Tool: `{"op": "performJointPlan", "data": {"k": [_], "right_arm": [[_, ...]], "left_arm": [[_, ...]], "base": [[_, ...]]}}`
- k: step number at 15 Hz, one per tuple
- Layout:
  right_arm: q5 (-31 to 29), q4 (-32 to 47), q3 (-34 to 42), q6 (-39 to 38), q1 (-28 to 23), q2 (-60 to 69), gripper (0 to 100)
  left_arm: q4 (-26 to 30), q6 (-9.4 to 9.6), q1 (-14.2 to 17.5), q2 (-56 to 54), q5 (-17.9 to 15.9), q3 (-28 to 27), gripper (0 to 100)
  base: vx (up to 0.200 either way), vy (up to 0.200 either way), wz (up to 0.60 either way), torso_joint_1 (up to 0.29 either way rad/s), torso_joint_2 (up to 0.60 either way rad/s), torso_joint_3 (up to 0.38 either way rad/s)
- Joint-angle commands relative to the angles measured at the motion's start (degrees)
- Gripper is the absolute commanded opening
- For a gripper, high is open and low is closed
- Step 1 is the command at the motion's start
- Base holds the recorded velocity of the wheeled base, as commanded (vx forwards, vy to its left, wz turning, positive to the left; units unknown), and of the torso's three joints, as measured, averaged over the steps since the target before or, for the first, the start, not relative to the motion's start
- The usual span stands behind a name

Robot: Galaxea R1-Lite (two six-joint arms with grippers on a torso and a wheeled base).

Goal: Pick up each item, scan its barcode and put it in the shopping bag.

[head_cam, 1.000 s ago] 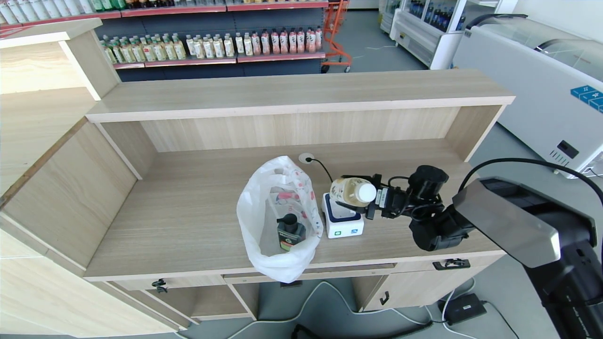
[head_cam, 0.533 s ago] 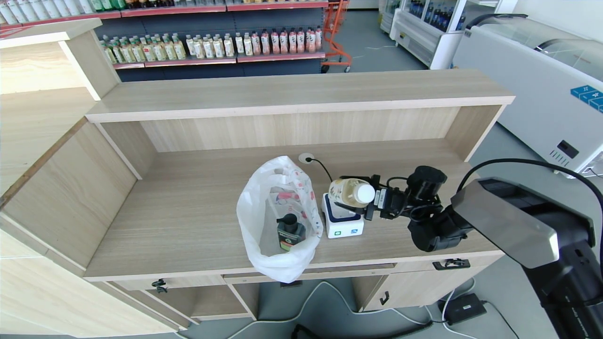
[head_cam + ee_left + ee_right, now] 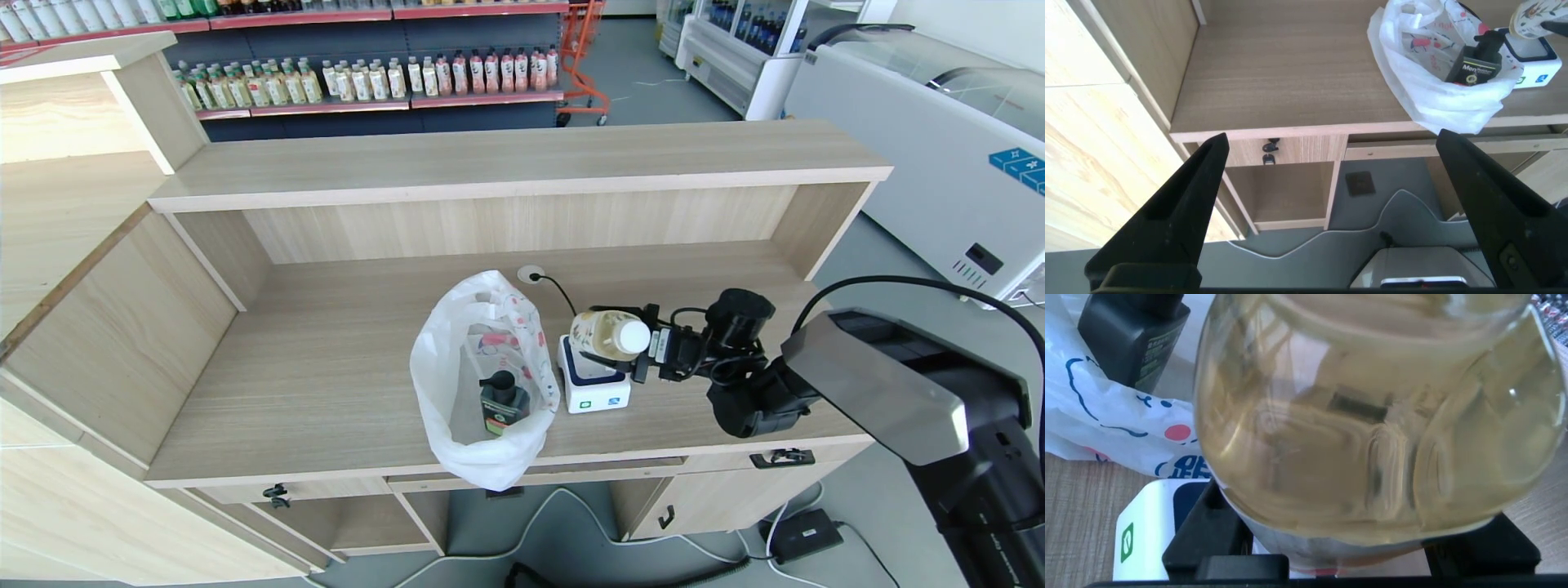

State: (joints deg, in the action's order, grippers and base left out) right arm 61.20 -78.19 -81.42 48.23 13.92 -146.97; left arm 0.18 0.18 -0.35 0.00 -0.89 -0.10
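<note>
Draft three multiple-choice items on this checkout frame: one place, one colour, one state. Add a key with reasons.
1. Where is the bottle that the right gripper holds?
A) in a drawer
B) above the white scanner
C) on the floor

2. What colour is that bottle's cap?
A) red
B) green
C) white

3. What state is the left gripper in?
A) open, holding nothing
B) shut, holding nothing
C) shut on a box

Key:
1 B: in the head view the bottle hangs just over the scanner, and the right wrist view shows the scanner beneath it.
2 C: the cap turned toward the head camera is plain white.
3 A: the left wrist view shows its fingers spread wide with nothing between them.
</note>
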Motion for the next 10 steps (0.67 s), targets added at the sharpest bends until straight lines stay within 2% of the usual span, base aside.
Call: {"op": "performJointPlan", "data": {"k": [1, 5, 8, 10], "right_arm": [[0.1, -0.2, 0.1, 0.1, 0.1, 0.0, 0], [-1.0, -0.4, 0.6, -0.2, 0.0, 1.7, 0], [-1.7, -1.8, 4.1, -8.9, -3.3, 10.2, 0], [-3.6, -4.8, 12.2, -17.4, -7.2, 17.5, 0]], "left_arm": [[0.0, -0.01, 0.0, 0.0, 0.0, 0.0, 100], [0.0, -0.01, 0.0, 0.0, 0.0, 0.0, 100], [0.0, -0.01, 0.0, 0.0, 0.0, 0.0, 100], [0.0, -0.01, 0.0, 0.0, 0.0, 0.0, 100]], "base": [[0.0, 0.0, 0.0, 0.0, 0.0, 0.0], [0.0, 0.0, 0.0, 0.0, 0.0, 0.0], [0.0, 0.0, 0.0, 0.0, 0.0, 0.0], [0.0, 0.0, 0.0, 0.0, 0.0, 0.0]]}}
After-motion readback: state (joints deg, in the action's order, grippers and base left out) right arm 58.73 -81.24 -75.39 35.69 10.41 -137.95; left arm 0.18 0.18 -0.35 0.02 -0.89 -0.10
